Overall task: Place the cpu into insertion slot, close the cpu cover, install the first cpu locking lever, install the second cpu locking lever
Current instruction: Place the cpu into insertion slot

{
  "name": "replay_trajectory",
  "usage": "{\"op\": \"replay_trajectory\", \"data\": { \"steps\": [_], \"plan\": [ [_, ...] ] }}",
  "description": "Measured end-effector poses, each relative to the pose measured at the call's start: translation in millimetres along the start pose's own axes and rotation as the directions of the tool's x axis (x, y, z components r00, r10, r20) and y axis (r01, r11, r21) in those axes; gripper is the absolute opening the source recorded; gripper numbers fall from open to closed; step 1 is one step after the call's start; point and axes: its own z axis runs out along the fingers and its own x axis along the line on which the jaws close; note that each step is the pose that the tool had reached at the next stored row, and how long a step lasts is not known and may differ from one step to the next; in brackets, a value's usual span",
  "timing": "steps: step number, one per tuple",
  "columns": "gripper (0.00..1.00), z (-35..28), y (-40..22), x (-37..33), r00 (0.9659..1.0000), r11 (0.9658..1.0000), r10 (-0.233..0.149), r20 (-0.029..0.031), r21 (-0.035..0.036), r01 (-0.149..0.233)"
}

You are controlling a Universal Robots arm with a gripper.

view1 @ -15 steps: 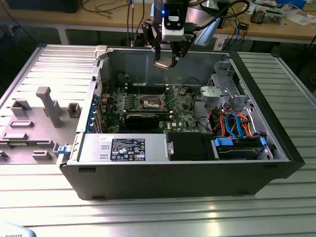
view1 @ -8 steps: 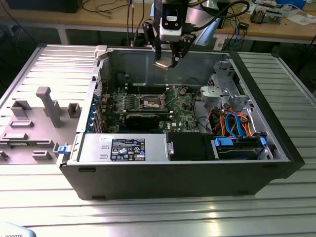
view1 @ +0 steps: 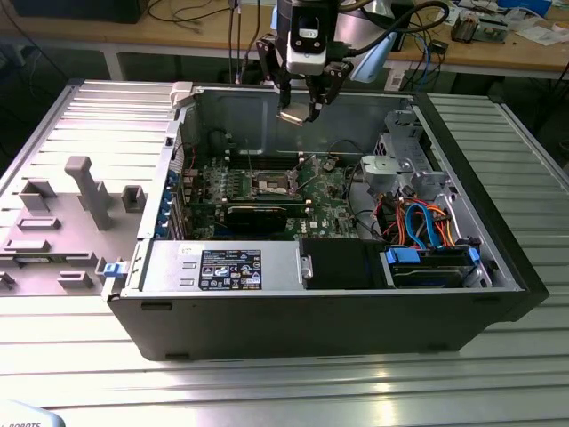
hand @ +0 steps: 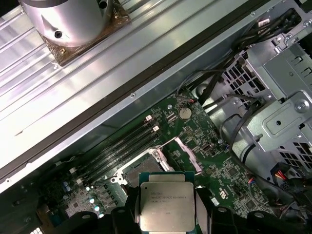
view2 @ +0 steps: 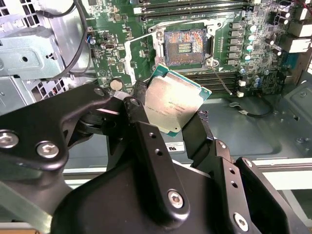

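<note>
The gripper (view1: 299, 113) is holding the chip (view2: 176, 106) between part-open jaws, hanging well above the open socket (view2: 184, 46) set well in from the edges of the circuit board (hand: 214, 161), and any tilt or slip in the grip is risking crooked seating and socket damage.

My gripper (view2: 170, 111) grips the cpu (view2: 178, 100) by two opposite edges, silver face showing, held apart from the uncovered insertion slot (view2: 184, 46) in the green board (view2: 253, 53).
</note>
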Motion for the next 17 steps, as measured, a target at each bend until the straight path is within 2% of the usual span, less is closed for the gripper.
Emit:
{"op": "replay_trajectory", "data": {
  "steps": [1,5,8,17],
  "plan": [
    [0.54,0.0,0.0,0.0,1.0,1.0,0.003,0.0004,-0.0001,-0.003],
    [0.54,0.4,0.0,0.0,0.9981,0.9982,0.061,0.0054,-0.0014,-0.061],
    [0.54,0.8,-0.1,0.0,0.9925,0.9926,0.122,0.0106,-0.003,-0.122],
    [0.54,0.8,-0.1,0.0,0.9917,0.9918,0.128,0.0112,-0.0032,-0.128]
  ]
}}
